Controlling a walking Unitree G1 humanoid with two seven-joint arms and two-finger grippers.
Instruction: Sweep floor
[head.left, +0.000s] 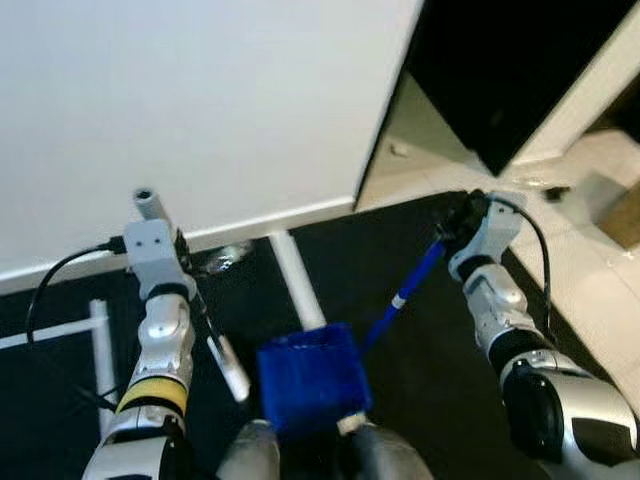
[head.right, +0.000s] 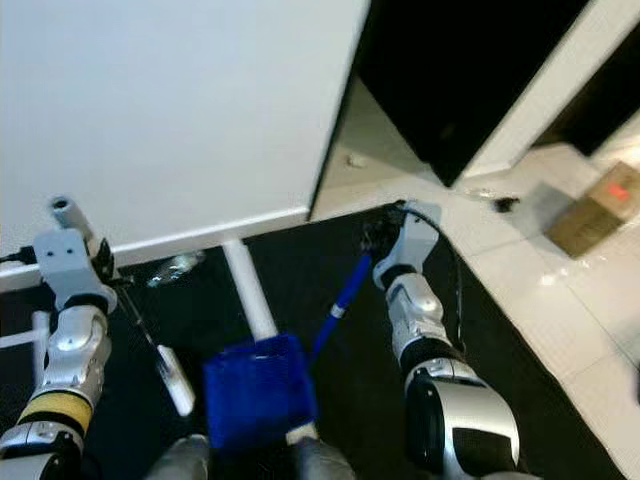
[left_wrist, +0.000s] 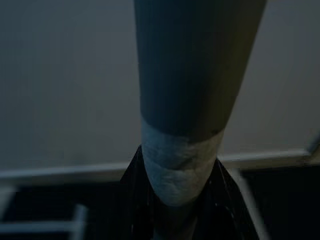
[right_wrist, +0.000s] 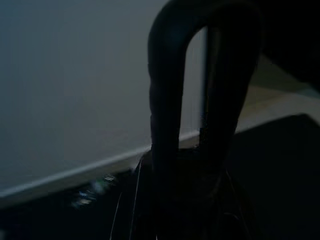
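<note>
Over the dark floor (head.left: 420, 380), the right gripper (head.left: 462, 215) clamps the blue dustpan (head.left: 312, 378) handle; the left gripper (head.left: 185, 262) seems pressed around a grey broom handle (left_wrist: 187, 100) beside the white wall (head.left: 200, 100).

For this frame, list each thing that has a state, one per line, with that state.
left gripper: shut on the broom handle.
broom handle: upright, held at its taped part.
right gripper: shut on the dustpan's handle.
blue dustpan: hanging low in front of the robot.
crumpled wrapper: lying on the dark floor by the baseboard.
</note>
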